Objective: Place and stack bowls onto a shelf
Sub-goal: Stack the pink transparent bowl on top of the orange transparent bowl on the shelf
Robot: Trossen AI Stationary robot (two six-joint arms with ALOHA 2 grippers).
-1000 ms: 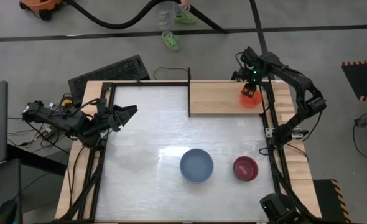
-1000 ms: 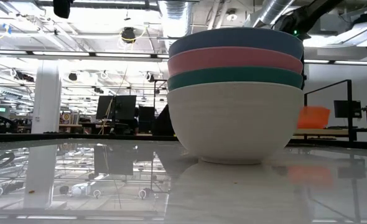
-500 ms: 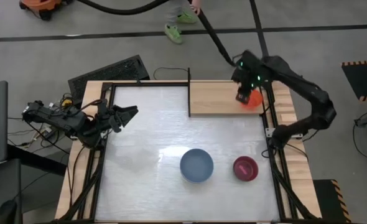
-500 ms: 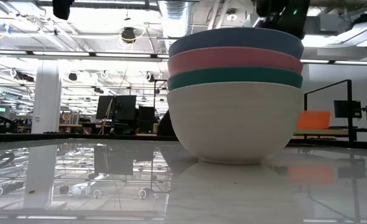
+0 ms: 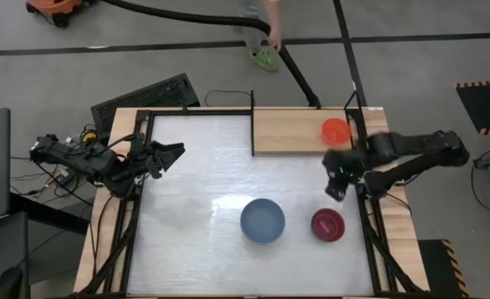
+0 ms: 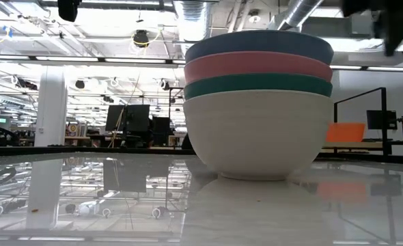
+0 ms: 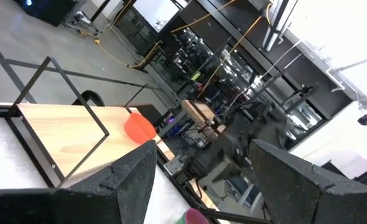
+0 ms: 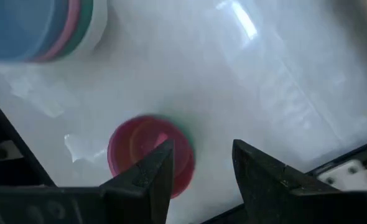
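A small red bowl point(image 5: 336, 130) rests by its base on the shelf's wood plank point(image 5: 291, 133), also in the left wrist view point(image 7: 139, 126). The large bowls are stacked on the table point(image 5: 262, 221), blue on top, then pink, teal and white point(image 6: 258, 102). The small stack, maroon on top point(image 5: 328, 224), stands to their right point(image 8: 149, 155). My right gripper point(image 5: 338, 178) hangs open between shelf and small stack, touching nothing point(image 8: 202, 155). My left gripper point(image 5: 174, 152) waits open at the table's left edge point(image 7: 202, 149).
Thin black posts frame the shelf point(image 5: 253, 124) and black rails run along the table's edges point(image 5: 365, 208). A bare white tabletop point(image 5: 195, 183) lies between the left arm and the bowls. A person's feet point(image 5: 266, 56) and a black hose show on the floor beyond.
My right gripper has drawn away from the red bowl on the shelf and swung toward the table's near edge, ending over the tabletop just short of the small stack. The red bowl stays where it was on the plank.
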